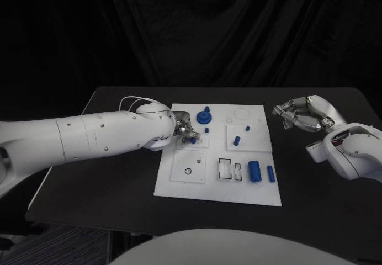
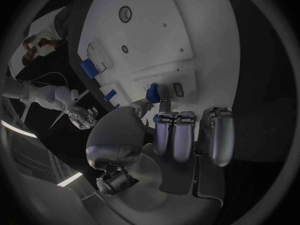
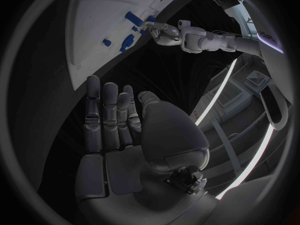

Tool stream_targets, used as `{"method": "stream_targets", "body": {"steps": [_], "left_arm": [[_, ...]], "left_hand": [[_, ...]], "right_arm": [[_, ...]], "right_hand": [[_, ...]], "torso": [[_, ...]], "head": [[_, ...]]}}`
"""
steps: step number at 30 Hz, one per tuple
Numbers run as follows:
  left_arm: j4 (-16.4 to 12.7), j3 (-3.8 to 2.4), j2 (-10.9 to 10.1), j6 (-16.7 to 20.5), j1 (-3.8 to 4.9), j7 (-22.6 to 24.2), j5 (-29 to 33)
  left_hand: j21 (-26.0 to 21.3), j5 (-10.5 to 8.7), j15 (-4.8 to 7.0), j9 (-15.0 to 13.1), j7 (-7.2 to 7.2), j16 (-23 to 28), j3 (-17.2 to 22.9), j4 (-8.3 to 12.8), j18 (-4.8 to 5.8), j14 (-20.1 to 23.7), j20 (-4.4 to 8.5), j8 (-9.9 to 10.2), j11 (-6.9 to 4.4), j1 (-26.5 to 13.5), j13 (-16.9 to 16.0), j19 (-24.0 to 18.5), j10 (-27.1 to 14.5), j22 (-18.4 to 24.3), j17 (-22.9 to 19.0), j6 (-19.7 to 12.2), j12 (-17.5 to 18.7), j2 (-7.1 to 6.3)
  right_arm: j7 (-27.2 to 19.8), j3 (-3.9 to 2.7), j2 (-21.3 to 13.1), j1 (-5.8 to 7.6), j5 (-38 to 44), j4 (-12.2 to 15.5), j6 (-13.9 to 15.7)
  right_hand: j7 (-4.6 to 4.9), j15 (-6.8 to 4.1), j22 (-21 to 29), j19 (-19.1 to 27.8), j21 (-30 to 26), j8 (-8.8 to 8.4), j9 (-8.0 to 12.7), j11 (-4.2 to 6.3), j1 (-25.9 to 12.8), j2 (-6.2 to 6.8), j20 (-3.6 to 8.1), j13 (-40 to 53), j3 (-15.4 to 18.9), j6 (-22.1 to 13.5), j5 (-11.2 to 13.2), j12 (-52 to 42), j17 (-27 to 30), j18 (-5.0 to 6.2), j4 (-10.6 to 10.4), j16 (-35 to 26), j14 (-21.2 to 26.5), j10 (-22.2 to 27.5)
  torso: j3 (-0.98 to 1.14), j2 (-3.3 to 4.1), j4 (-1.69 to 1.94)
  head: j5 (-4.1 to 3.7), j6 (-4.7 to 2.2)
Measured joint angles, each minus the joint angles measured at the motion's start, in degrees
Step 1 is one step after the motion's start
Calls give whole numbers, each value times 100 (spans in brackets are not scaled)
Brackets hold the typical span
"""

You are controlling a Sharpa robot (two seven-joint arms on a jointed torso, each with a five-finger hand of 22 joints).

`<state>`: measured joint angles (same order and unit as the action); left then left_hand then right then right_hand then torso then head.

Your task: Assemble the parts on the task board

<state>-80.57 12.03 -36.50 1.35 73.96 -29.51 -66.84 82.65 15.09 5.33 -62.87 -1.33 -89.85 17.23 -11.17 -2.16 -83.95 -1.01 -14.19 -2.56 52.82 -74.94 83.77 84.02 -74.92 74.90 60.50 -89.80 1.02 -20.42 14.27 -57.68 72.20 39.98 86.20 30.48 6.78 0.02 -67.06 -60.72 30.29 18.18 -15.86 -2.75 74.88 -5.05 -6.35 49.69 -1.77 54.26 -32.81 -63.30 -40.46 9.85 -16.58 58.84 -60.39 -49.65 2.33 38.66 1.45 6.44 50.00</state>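
the left hand (image 1: 185,130) is down over the left-middle part of the task board (image 1: 179,182), pinching a small blue part (image 2: 152,92) between thumb and a fingertip. in the left wrist view that piece sits right at a raised white block with slots in it, so it looks like the robot is lining the part up with its socket; hard to say if it's seated yet or just touching. holding it at the tips probably leaves the piece free to tilt a bit while it finds the hole.

the right hand (image 1: 306,114) hangs off the board's right edge, above the black table (image 1: 104,182), holding nothing, fingers loosely apart and slightly curled. probably parked there to stay out of the way.

rest of the board: a blue gear-like piece (image 1: 205,116) near the far edge, a small blue peg (image 1: 236,141) on the right-hand block, and a blue cylinder (image 1: 254,171) with a thinner blue bar (image 1: 270,173) beside it at the near right, seemingly still waiting their turn.
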Motion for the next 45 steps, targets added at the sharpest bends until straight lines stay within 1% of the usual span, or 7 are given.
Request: {"method": "stream_targets", "body": {"steps": [5, 19, 28, 31, 33, 38, 45], "left_arm": [[-1, 2, -10, 13, -2, 26, 1], [1, 3, -48, 9, -4, 58, 2], [-4, -1, -57, -6, -4, 89, 2], [-4, -1, -57, -9, -4, 102, 2], [-4, -1, -59, -8, -4, 112, 2], [-67, 6, -118, 84, -6, 180, 2], [-449, 7, -424, 656, -11, 386, 1]], "left_hand": [[-22, -200, 0, 0, 0, 0, -134, -182, 0, 0, 0, 60, 0, -75, 0, 0, 0, 0, 0, 0, 0, 29], [-22, -194, -1, 0, -20, 0, -193, -241, 0, 0, 0, 105, 1, -75, 0, 0, 0, 1, 0, 21, 0, 29], [-66, 495, -1, 1, -20, 0, -174, -85, 0, 0, 0, 217, 2, 278, 0, 0, 1, 1, 0, 21, 0, 14], [-89, 571, -1, 1, -20, 0, -147, -34, 0, 0, -14, 222, 2, 300, 0, -14, 1, 1, 0, 21, 0, 9], [-89, 471, -1, 1, -20, 0, -152, -39, 0, 0, -22, 244, 1, 299, 0, -22, 1, 1, 0, 20, 0, 9], [-104, -293, -1, -10, -41, 0, -506, -413, 0, 0, -22, 304, 2, 11, 0, -22, 1, 1, 0, 41, 0, -16], [-111, -407, -28, -19, -121, 0, -890, -546, 0, -17, -22, 472, 76, -136, 0, -22, -5, 1, 0, -189, 0, -45]], "right_arm": [[8, 0, 3, -3, 0, -3, -5], [37, 0, 5, -7, 0, -8, -22], [53, 0, 5, -12, 0, -13, -35], [57, 0, 8, -15, 0, -16, -39], [60, 0, 10, -19, 0, -17, -43], [65, 0, 10, -29, 0, -20, -50], [69, 0, -28, -36, 0, -12, -54]], "right_hand": [[0, -17, -4, 0, 0, 0, 0, 0, 0, 0, 0, 0, -15, 0, 0, 0, -4, 0, 15, 0, -17, 0], [0, -17, -3, -20, 0, 0, 5, 0, -1, 0, -21, -1, -31, 0, 0, -21, -3, 0, -1, 0, -17, 0], [0, -1, -3, -20, 0, 0, 5, 0, -1, 0, -21, -2, -31, 0, 0, -21, -3, 0, -1, 0, -33, 0], [0, 0, -3, -20, 0, 0, 5, 0, -1, -1, -20, -2, -31, 0, 0, -21, -3, 0, -1, 0, -33, 1], [0, 0, -3, -20, 0, 0, 5, 0, -1, -1, -21, -2, -31, 0, 0, -21, -3, 0, -1, 0, -33, 0], [0, 0, -3, -20, 0, 0, 5, -1, -1, -1, -21, -2, -31, 0, 0, -21, -2, 0, -1, 0, -33, 0], [0, 0, -3, -20, 0, 0, 4, 0, -1, -1, -21, -3, -31, 0, 0, -21, -2, 0, -1, 0, -33, 1]], "torso": [[0, -1, 0], [0, -1, 2], [0, -1, 2], [0, -1, 2], [0, -1, 2], [0, -1, 0], [0, -1, 0]], "head": [[4, 0], [12, 0], [12, 1], [14, 1], [19, 1], [22, 1], [-7, 1]]}}
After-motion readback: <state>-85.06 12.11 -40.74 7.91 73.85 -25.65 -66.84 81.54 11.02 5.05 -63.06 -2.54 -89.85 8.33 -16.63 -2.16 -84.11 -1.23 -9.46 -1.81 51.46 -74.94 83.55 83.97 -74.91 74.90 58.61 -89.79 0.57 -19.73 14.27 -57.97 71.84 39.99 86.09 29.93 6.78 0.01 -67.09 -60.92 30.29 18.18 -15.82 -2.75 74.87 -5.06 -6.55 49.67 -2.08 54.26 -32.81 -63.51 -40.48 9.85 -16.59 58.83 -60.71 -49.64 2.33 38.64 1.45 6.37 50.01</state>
